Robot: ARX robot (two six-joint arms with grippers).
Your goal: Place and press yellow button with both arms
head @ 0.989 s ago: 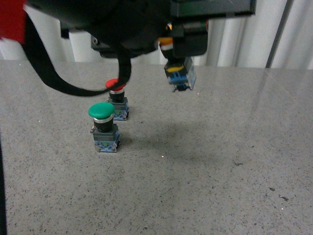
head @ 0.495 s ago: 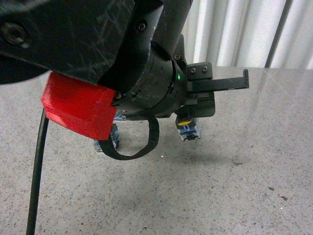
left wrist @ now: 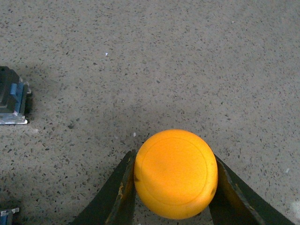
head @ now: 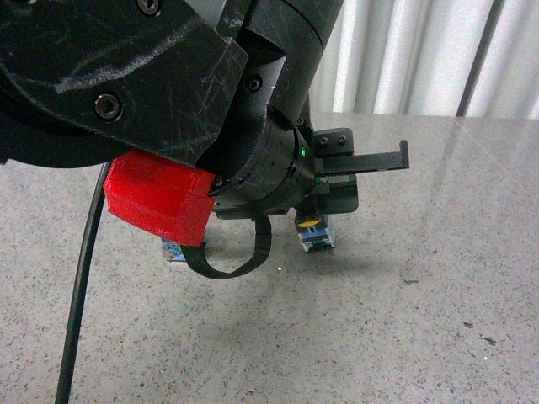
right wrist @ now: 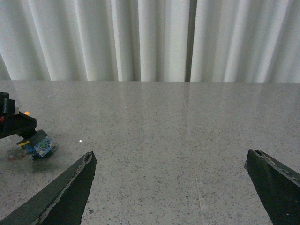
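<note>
The yellow button shows its round yellow cap between the two black fingers of my left gripper, which is shut on it. In the front view its blue-grey base hangs under the left gripper, low over the speckled table; I cannot tell whether it touches. The bulky black left arm with its red block fills the upper left of that view. The right wrist view shows the button's base far off to one side. My right gripper is open over bare table, with nothing between its fingers.
A grey-blue base block of another button lies at the edge of the left wrist view, and a corner of one more shows below it. A blue base peeks from under the red block. White curtains hang behind the table.
My left arm has come lower, bringing the yellow button down near the table. It now hides the green and red buttons seen earlier.
</note>
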